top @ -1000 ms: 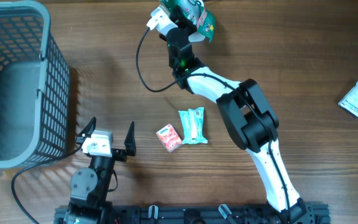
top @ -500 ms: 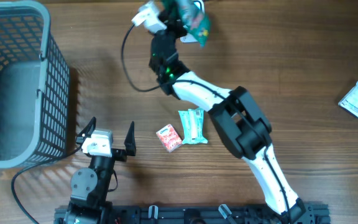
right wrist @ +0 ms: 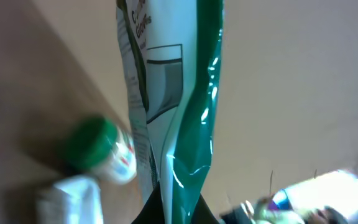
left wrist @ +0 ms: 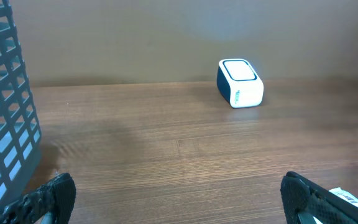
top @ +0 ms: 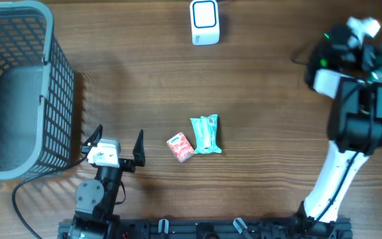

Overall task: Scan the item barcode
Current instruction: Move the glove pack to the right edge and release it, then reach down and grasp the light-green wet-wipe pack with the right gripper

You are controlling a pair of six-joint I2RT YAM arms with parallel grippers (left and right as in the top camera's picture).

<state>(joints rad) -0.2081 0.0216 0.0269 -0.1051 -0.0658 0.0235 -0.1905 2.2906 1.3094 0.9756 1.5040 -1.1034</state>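
My right claw (right wrist: 179,205) is clenched on the lower end of a shiny green packet (right wrist: 191,93), which stands up from the dark fingers and fills the middle of the right wrist view. The packet's pale printed side shows a box outline and some lettering too blurred to read. Just left of it in that view lies a blurred white bottle (right wrist: 95,149) with a round green cap, resting on the wooden table (top: 277,99). From overhead, the right arm reaches to the far right edge of the table, and the green packet shows only as a sliver at the frame's edge. The scanner (top: 205,22), a small white box with a blue-ringed window on top, sits at the far edge of the table near the middle, well apart from the packet. My left claw (top: 117,139) is released, its two black fingers (left wrist: 51,196) spread wide and holding nothing, near the front left of the table. A grey mesh basket (top: 52,79) stands just to its left. Between the two arms, a small red packet (top: 180,147) and a teal packet (top: 205,134) lie side by side.
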